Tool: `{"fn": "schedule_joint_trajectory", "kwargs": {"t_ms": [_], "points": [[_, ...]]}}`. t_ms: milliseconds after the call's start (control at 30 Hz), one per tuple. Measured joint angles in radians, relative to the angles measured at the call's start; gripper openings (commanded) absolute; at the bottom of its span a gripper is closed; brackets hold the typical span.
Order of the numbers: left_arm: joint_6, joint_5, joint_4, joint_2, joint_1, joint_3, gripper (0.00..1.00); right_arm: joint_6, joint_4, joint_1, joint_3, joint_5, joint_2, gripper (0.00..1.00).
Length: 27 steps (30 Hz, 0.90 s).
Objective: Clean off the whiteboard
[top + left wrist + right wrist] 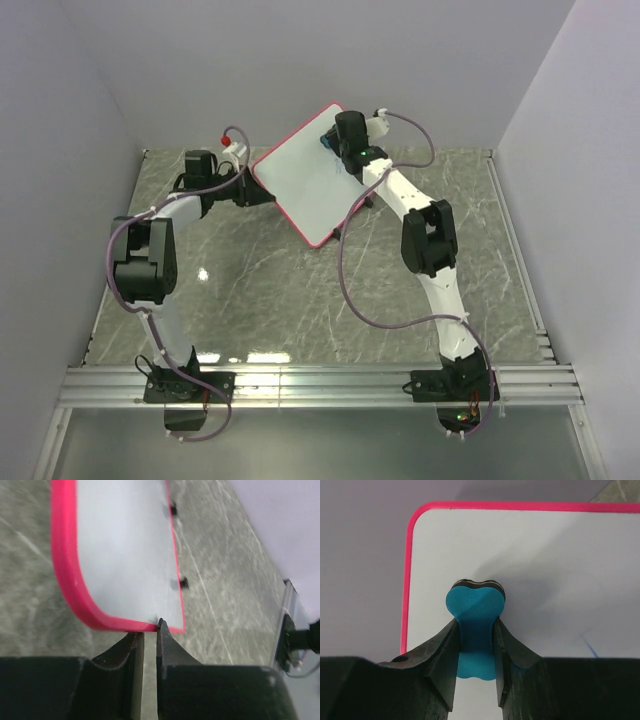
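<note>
Grey-green marbled table (300,300) between pale walls fills my overhead feed, and left of centre my left gripper (149,629) is clenched on the pink frame between two corners of the single whiteboard (305,180). The board stands tilted in the upper middle of that frame, with its two small black feet (183,582) showing along one edge in the left wrist view. Further right, my right gripper (475,623) is clamped on the one blue eraser (475,600), its dark pad against the white face near a rounded corner, and one short blue stroke (587,646) shows at the right of that wrist view.
</note>
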Motion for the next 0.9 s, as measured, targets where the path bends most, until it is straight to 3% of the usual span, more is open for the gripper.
{"fn": "schedule_joint_trajectory", "kwargs": {"t_ms": [167, 367, 533, 733, 900], "points": [[0.056, 0.053, -0.073, 0.0, -0.042, 0.001, 0.0, 0.015, 0.075, -0.002, -0.049, -0.016, -0.001, 0.0], [0.151, 0.037, -0.131, 0.02, -0.095, 0.002, 0.0, 0.082, 0.221, -0.011, -0.517, 0.008, -0.216, 0.0], [0.179, 0.032, -0.16, 0.023, -0.088, 0.003, 0.0, 0.13, 0.233, -0.014, -0.728, 0.012, -0.312, 0.0], [0.162, 0.003, -0.104, -0.002, -0.09, -0.041, 0.0, 0.141, 0.234, -0.015, -0.734, 0.011, -0.315, 0.0], [0.154, -0.01, -0.086, -0.039, -0.095, -0.082, 0.0, 0.127, 0.171, -0.018, -0.607, -0.002, -0.25, 0.0]]}}
